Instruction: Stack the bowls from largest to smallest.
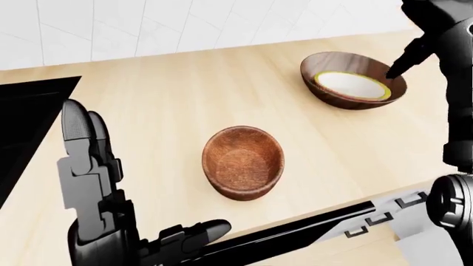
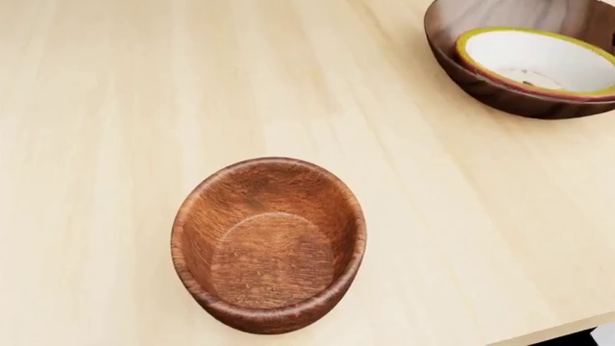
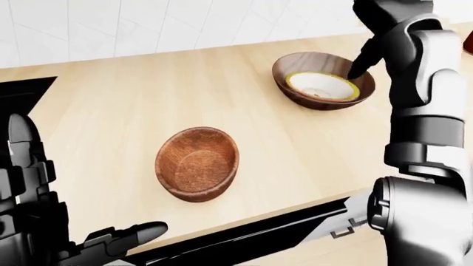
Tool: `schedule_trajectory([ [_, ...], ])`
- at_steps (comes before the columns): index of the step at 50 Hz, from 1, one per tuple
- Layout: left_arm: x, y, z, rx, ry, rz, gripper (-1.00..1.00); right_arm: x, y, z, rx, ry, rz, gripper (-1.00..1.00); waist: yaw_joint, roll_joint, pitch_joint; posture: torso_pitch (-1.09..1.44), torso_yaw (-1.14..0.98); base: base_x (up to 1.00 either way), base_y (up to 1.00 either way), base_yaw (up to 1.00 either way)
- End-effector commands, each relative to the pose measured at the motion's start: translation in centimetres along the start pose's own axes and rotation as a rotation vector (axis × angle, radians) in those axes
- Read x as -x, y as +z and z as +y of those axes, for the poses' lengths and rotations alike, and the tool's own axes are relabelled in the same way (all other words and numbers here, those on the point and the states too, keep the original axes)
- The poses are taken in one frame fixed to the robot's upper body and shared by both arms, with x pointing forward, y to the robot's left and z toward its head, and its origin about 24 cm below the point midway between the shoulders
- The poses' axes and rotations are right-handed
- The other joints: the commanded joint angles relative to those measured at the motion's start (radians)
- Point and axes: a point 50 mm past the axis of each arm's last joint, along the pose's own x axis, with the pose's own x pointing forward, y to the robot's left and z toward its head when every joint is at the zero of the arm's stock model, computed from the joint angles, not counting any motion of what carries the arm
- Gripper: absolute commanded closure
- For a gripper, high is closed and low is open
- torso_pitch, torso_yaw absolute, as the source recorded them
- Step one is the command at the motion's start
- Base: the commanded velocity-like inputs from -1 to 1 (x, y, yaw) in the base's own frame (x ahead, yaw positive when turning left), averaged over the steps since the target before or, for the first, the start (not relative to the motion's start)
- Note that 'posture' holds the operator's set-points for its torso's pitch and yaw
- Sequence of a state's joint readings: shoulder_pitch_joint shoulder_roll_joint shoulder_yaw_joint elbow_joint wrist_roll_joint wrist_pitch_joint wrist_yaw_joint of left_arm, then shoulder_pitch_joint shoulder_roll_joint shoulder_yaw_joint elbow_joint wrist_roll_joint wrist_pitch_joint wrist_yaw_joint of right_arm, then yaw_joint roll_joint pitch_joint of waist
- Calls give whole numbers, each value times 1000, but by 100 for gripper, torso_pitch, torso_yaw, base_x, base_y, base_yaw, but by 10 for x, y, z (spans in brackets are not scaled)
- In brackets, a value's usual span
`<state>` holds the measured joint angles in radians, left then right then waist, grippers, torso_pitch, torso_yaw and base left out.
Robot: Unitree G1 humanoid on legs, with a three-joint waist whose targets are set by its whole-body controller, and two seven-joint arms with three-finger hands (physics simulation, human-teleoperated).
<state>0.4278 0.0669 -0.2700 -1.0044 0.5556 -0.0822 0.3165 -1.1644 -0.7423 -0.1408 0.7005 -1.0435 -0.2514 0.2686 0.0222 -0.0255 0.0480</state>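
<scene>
A reddish-brown wooden oval bowl (image 2: 269,245) stands alone, upright, in the middle of the light wood counter (image 1: 162,94). At the upper right a larger dark brown bowl (image 1: 325,83) holds a white bowl with a yellow rim (image 1: 351,86) nested inside it. My right hand (image 3: 359,66) hangs over the right rim of the dark bowl with a finger pointing down, holding nothing. My left hand (image 1: 144,177) is at the lower left of the left-eye view, fingers straight up and thumb out, open and empty, left of the reddish bowl and apart from it.
A flat black surface (image 1: 29,111) is set into the counter at the left edge. A white tiled wall (image 1: 184,22) runs along the top. The counter's near edge crosses the bottom right. My right arm (image 3: 421,127) fills the right side.
</scene>
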Motion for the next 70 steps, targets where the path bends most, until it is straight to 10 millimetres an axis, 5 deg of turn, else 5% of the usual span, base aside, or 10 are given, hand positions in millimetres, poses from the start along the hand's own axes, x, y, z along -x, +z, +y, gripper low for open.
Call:
schedule_trajectory([
  [1,-2,9,4,14,24,-53,-100,3,2,-45,-3,-132,-15,-100,0,-8,-22,0,0,0,0,0],
  [16,-3,9,4,15,24,-52,-100,18,28,-99,-111,-252,-110,-100,-5,-7,-15,0,0,0,0,0],
  [22,-2,9,4,14,23,-52,-100,36,52,-104,-341,-155,-242,-100,-5,-4,-12,0,0,0,0,0],
  [52,-2,10,3,14,20,-53,-100,182,162,-82,-245,132,-766,-100,-19,23,-8,0,0,0,0,0],
  [63,-2,9,3,15,20,-52,-100,204,193,-72,-209,179,-863,-100,-33,45,-7,0,0,0,0,0],
  [70,-2,8,3,14,20,-53,-100,199,195,-56,-176,190,-854,-100,-36,50,-14,0,0,0,0,0],
])
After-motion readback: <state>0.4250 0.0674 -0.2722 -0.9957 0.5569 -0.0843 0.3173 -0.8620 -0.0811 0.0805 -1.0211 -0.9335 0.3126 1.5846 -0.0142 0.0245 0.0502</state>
